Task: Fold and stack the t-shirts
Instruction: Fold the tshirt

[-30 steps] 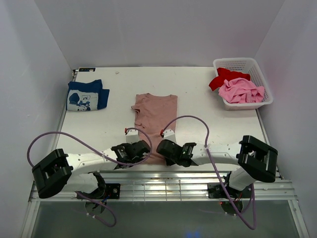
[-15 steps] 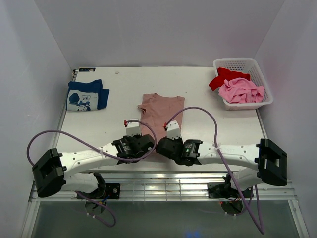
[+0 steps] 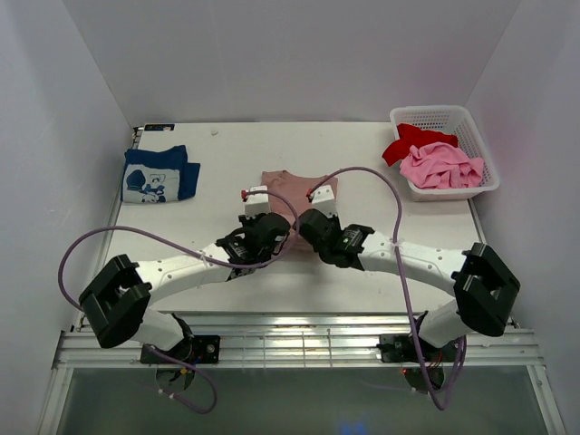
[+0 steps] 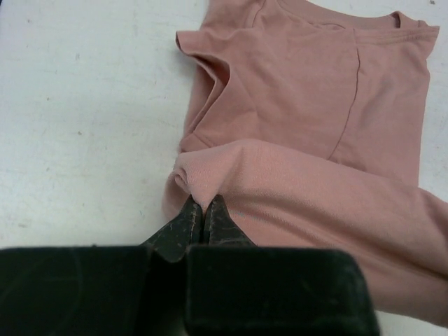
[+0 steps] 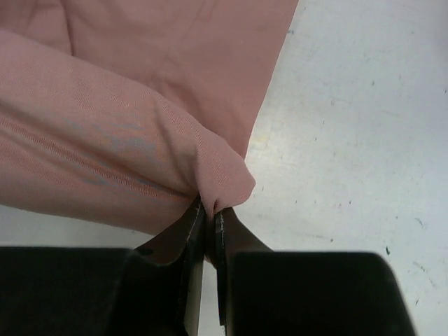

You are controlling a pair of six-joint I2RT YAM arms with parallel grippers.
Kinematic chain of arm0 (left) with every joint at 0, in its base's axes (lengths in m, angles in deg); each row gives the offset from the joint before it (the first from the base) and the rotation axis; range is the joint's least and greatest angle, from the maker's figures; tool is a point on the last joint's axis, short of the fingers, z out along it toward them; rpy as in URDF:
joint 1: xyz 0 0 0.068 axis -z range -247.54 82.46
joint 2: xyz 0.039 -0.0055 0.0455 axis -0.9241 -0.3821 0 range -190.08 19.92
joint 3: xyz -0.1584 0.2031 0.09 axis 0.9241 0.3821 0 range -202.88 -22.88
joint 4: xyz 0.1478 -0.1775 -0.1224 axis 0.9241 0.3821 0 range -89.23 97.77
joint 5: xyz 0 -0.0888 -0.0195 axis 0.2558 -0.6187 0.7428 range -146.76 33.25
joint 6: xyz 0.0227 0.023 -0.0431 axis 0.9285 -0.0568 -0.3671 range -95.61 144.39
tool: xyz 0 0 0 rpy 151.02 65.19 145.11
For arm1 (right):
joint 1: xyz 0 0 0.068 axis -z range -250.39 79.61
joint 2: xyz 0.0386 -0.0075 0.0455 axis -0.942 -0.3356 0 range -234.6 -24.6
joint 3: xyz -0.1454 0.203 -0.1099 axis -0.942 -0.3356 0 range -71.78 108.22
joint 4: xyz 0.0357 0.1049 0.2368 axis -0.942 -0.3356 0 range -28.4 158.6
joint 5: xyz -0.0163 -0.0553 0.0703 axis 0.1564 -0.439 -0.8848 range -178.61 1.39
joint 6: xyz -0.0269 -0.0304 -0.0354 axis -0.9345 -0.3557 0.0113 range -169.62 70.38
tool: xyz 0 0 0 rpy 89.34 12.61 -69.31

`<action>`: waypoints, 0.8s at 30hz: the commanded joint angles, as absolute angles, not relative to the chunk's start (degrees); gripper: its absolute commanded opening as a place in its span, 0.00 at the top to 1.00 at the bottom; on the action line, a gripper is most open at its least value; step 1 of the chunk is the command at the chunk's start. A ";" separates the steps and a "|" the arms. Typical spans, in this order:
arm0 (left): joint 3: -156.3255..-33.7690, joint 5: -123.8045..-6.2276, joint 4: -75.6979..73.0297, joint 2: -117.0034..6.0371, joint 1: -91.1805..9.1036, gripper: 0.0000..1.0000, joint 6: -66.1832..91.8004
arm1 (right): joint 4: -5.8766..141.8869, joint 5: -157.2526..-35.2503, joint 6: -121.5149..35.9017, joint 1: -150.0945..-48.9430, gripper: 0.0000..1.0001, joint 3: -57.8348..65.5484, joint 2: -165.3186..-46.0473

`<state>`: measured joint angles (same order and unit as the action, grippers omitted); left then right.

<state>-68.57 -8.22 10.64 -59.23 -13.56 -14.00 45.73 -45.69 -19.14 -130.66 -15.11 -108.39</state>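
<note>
1 done: navy tee (image 3: 159, 174) folded, far left of table. Dusty-pink tee (image 3: 299, 181) mid-table, mid-fold: left gripper (image 4: 204, 210) and right gripper (image 5: 208, 213) each clamped on hem corner. Red tee (image 3: 405, 140) and bright pink tee (image 3: 441, 168) in basket (image 3: 433, 112), 2 untouched.

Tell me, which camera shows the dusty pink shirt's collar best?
The left wrist camera: the dusty pink shirt fills it, with collar and one sleeve clear. The top camera shows it small and partly hidden. The right wrist camera shows only a pinched fold, no collar.
</note>
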 commanded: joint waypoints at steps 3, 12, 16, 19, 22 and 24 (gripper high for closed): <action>-72.00 -11.05 0.43 -63.48 -18.05 1.00 -2.69 | 55.50 -48.43 -28.96 -124.36 0.92 -9.56 -112.92; -77.72 -18.42 -5.73 -73.75 -24.82 1.00 2.50 | 58.23 -52.48 -35.29 -118.38 0.92 -1.48 -122.76; -80.61 -21.42 -7.05 -77.19 -26.93 1.00 3.82 | 58.32 -53.45 -36.44 -116.45 0.92 0.90 -125.41; -82.81 -23.26 -7.40 -79.83 -28.60 1.00 4.35 | 58.41 -54.07 -36.88 -115.39 0.92 1.96 -126.73; -84.13 -24.49 -7.93 -82.11 -29.30 1.00 4.52 | 58.49 -54.25 -37.05 -114.69 0.92 2.66 -127.70; -85.72 -25.02 -8.02 -83.17 -29.74 1.00 4.79 | 58.41 -54.33 -37.23 -114.34 0.92 3.02 -128.22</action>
